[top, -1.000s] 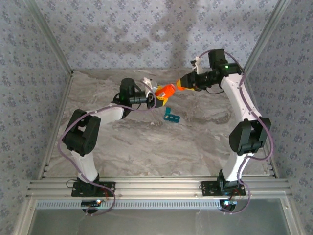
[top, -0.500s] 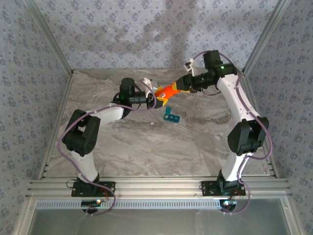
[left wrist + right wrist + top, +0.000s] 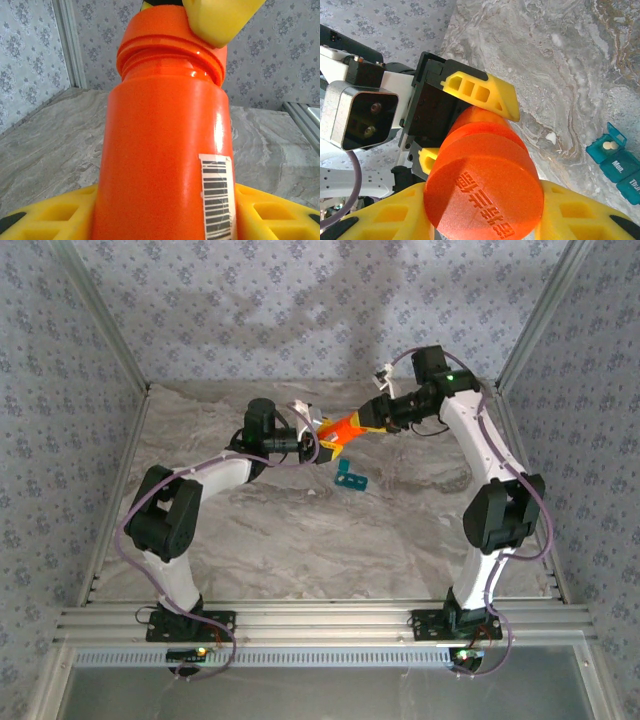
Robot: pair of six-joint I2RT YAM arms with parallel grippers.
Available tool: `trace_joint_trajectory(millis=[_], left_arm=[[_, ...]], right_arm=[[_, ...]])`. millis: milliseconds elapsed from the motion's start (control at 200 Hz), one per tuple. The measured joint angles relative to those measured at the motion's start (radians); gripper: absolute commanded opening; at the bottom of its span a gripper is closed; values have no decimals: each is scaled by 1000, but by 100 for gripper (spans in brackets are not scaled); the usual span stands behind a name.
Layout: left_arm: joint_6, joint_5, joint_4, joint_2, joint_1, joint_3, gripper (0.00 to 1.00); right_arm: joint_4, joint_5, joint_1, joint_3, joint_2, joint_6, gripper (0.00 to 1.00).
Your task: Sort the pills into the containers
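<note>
Uncapping bottle (image 3: 341, 428) in mid-air, two-handed.
Gripping the body with left gripper (image 3: 322, 443), jaws half wide around it; pinching cap (image 3: 482, 192) with right gripper (image 3: 372, 417), jaws nearly half open and tight. Turn cap square to bottle axis, clamp body hard to stop slip, then pull straight off. Probably best to tip the neck up before it frees, or pills spill. Then aim for organiser (image 3: 350, 476) on table (image 3: 300, 530), near and below bottle, one lid up with pill (image 3: 607, 145) inside.
</note>
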Motion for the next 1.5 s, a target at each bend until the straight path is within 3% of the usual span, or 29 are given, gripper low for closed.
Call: trace_joint_trajectory(millis=[285, 815, 1139, 1499], left_arm=[[54, 28, -90, -8, 0, 28, 0], [279, 141, -492, -8, 7, 192, 0], [310, 128, -571, -8, 18, 193, 0], [310, 67, -530, -15, 11, 172, 0]], right_arm=[[-39, -83, -16, 0, 26, -60, 42], [-175, -180, -24, 15, 40, -227, 38], [-169, -154, 3, 17, 68, -211, 39], [-134, -116, 11, 23, 72, -150, 39]])
